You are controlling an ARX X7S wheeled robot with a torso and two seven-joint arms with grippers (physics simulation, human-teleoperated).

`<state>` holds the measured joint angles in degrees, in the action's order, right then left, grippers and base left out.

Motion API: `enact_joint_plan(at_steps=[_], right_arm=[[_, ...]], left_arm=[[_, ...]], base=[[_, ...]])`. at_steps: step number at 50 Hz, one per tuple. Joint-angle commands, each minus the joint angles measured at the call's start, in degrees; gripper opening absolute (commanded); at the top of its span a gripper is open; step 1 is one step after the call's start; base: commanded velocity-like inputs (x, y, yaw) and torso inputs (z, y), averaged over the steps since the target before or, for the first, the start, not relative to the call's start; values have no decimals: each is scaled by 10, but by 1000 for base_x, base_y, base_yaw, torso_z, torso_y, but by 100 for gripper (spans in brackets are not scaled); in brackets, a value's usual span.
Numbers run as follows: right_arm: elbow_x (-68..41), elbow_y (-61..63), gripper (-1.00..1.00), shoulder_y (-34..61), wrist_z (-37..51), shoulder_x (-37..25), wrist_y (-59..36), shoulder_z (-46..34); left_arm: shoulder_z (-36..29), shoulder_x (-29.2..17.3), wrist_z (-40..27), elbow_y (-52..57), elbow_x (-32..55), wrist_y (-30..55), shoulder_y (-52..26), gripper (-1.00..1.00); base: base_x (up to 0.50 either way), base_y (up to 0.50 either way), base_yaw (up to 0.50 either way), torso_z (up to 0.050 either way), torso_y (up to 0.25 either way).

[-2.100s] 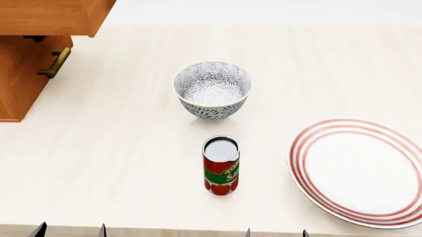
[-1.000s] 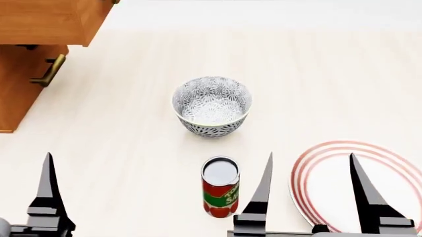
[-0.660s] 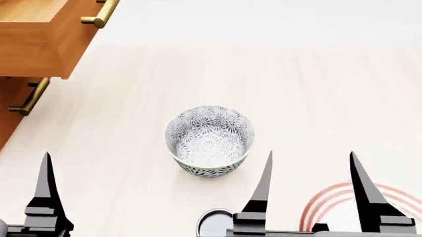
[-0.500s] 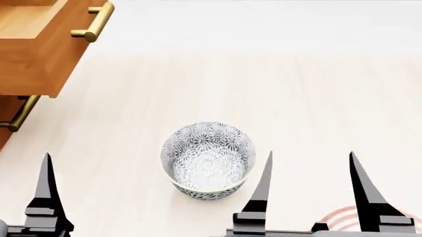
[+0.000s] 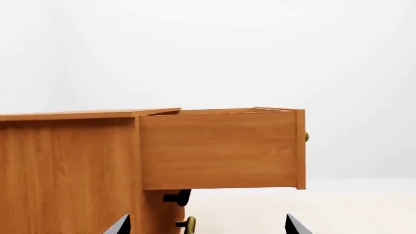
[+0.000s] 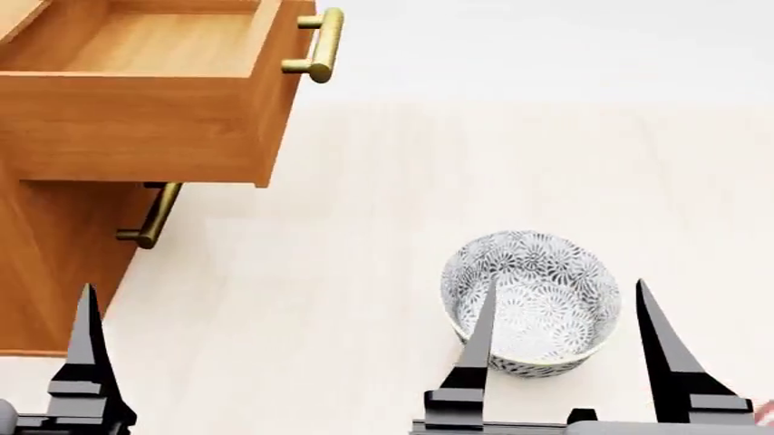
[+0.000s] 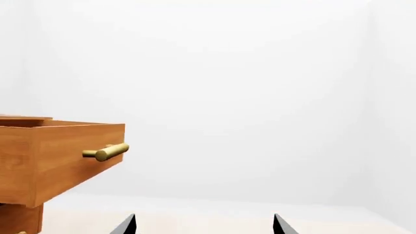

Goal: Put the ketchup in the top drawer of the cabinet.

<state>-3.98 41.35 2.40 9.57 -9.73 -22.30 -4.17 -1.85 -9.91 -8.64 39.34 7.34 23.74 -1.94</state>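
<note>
The ketchup is out of view in every view. The top drawer [image 6: 158,127] stands pulled out and empty at the head view's upper left, its brass handle [image 6: 317,43] toward the table. It juts from the cabinet [image 6: 49,263]. The drawer also shows in the left wrist view [image 5: 221,148] and the right wrist view [image 7: 58,156]. My right gripper [image 6: 565,290] is open and empty, low in the head view, in front of the bowl. My left gripper [image 5: 206,222] is open and empty, facing the cabinet side [image 5: 65,170]; one of its fingers [image 6: 85,353] shows in the head view.
A patterned grey-white bowl [image 6: 532,272] sits on the light wooden table [image 6: 362,272], right of the cabinet. The lower drawer's brass handle [image 6: 151,216] shows under the open drawer. A sliver of the red-rimmed plate [image 6: 764,412] is at the bottom right corner.
The head view has swung up and then left: the ketchup and most of the plate have left it at the bottom, and the open drawer now fills the upper left. Both grippers now show larger.
</note>
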Motion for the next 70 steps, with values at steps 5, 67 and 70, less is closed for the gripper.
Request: enact_joint_plan(at_steps=[5,67,70], right_arm=[[-7,-6,100,0,6,-6,3,-4],[-166,-71,100,-72,-75,-154,14,247],[-181,-71,100,-78,-87,-158,14,256]], left_arm=[[-5,-6,-6,-7,4,-4,-1,100],[-28,-32,-46,-37,33,-23,-2,100],[-28,-33,-48,-38,35,-22,-3,100]], base=[[0,500,0,0,0],[75,129,0,0,0],[0,0,0,0,0]])
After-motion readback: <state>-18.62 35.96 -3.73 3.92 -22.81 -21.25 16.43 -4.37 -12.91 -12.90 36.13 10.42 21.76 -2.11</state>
